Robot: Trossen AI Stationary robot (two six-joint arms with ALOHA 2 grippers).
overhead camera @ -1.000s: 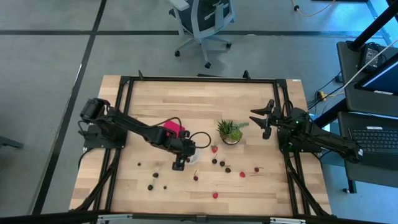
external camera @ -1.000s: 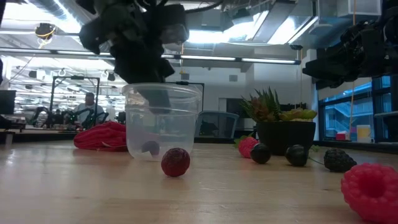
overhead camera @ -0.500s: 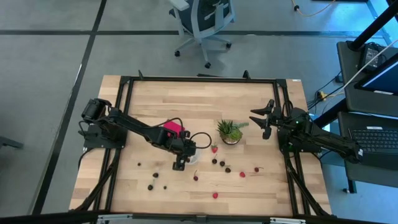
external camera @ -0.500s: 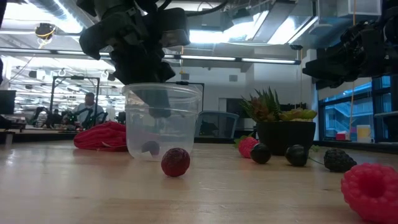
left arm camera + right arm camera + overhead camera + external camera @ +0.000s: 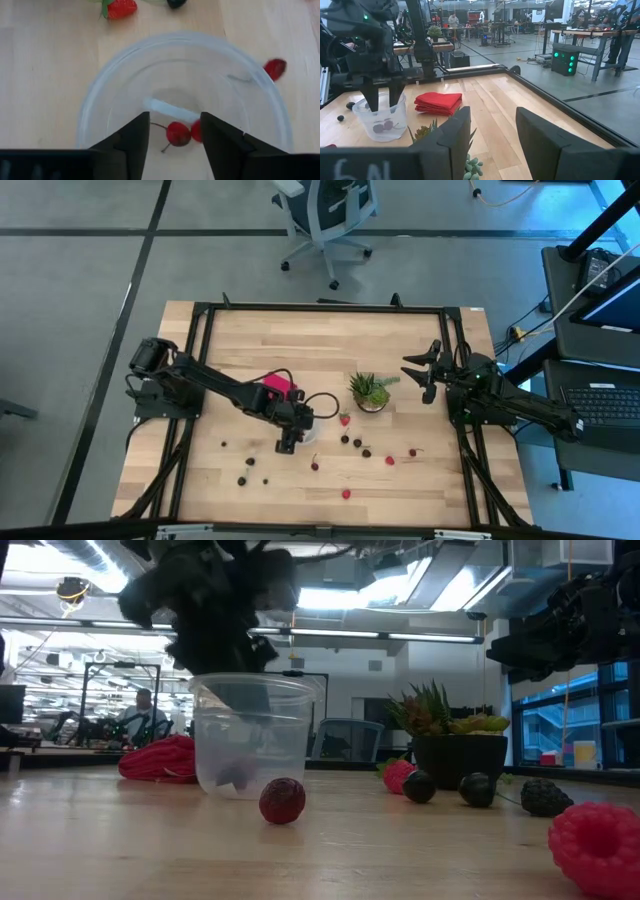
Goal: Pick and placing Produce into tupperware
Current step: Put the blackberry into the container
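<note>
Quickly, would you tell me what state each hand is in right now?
Left hand: open over the tupperware, holding nothing.
Right hand: open, empty, waiting near the potted plant.

This is an open robotics lab or shared engineering workspace. The butcher-block table (image 5: 330, 360) sits in a black metal frame on a grey floor marked off with dark tape lines, and a wheeled office chair (image 5: 325, 215) stands behind it. To one side a laptop (image 5: 605, 405) rests on a dark cart. Across the room run rows of workbenches (image 5: 580, 34) loaded with equipment, under strip lights (image 5: 400, 637) and exposed ceiling ducts, and a person (image 5: 143, 715) sits at a far desk.
</note>
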